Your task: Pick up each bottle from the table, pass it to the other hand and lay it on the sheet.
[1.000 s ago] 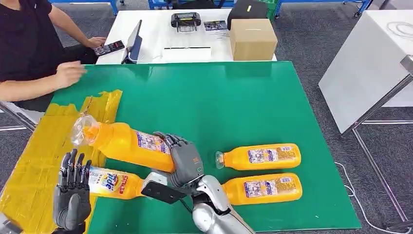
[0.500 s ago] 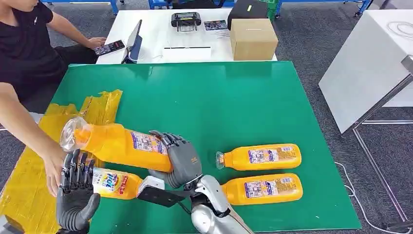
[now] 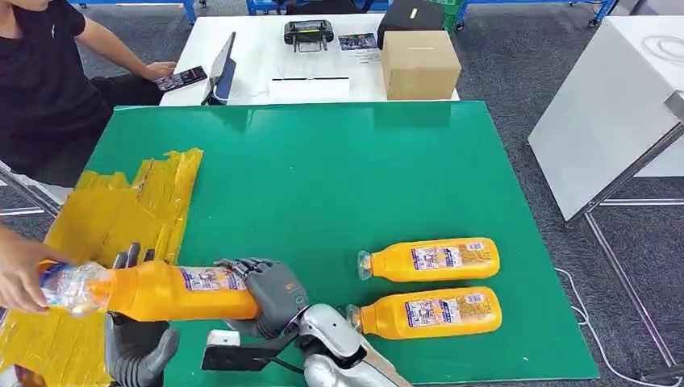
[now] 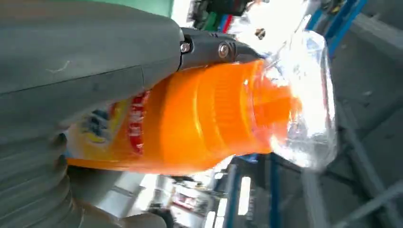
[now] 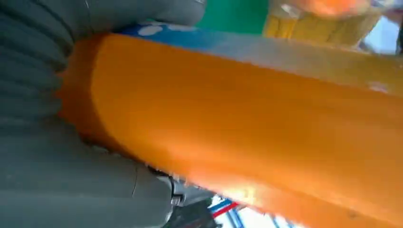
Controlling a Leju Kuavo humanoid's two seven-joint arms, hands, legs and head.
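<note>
While right hand (image 3: pixel 270 292) grips bottle (image 3: pixel 173 292), label illegible.

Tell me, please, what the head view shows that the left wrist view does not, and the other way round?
Head view alone: the yellow sheet, two bottles lying on the table, the right hand gripping the held bottle's base, and a person's hand at its cap end. Left wrist view alone: the clear wrap over the orange cap, seen close up. Both: the green table, the held bottle and the left hand.
</note>
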